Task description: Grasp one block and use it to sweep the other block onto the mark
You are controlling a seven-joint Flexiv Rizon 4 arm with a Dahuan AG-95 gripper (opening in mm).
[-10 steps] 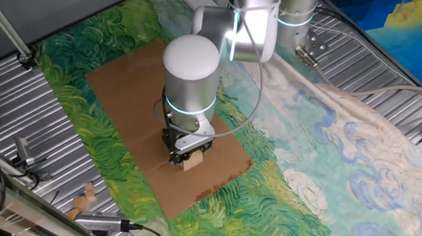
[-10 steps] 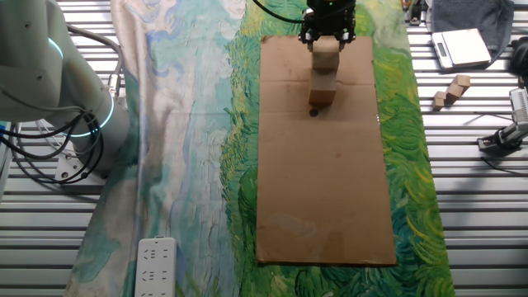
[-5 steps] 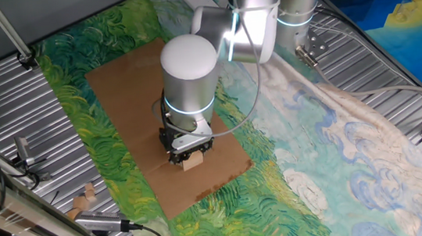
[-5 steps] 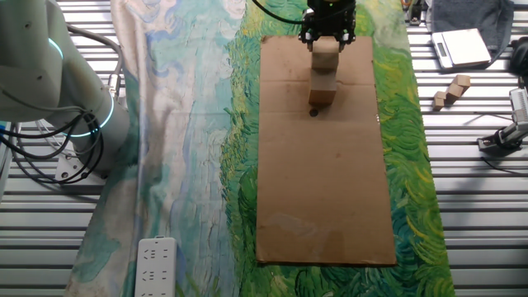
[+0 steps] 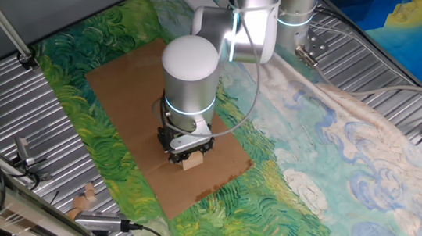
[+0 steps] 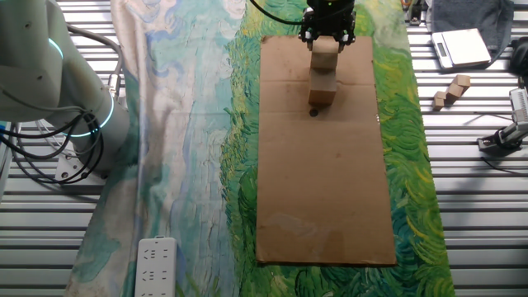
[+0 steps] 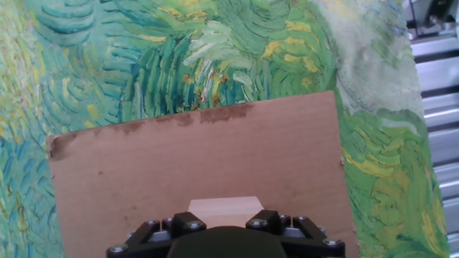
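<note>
My gripper [image 6: 327, 35] is shut on a pale wooden block [image 6: 326, 51] at the far end of the brown cardboard sheet [image 6: 322, 198]. The held block also shows under the hand in one fixed view [image 5: 193, 161] and between the fingers in the hand view [image 7: 224, 209]. The other pale block [image 6: 322, 87] rests on the cardboard right against the held block's near side. The mark [image 6: 313, 111], a tiny black dot, lies just in front of the other block, close to its left corner. In one fixed view the arm hides the other block and the mark.
The cardboard lies on a painted green and blue cloth [image 6: 190, 124]. Loose wooden pieces [image 6: 451, 91] and a small scale [image 6: 462, 48] sit on the metal table to the right. A power strip [image 6: 157, 264] lies at the near left. The arm's base [image 6: 49, 74] stands at the left.
</note>
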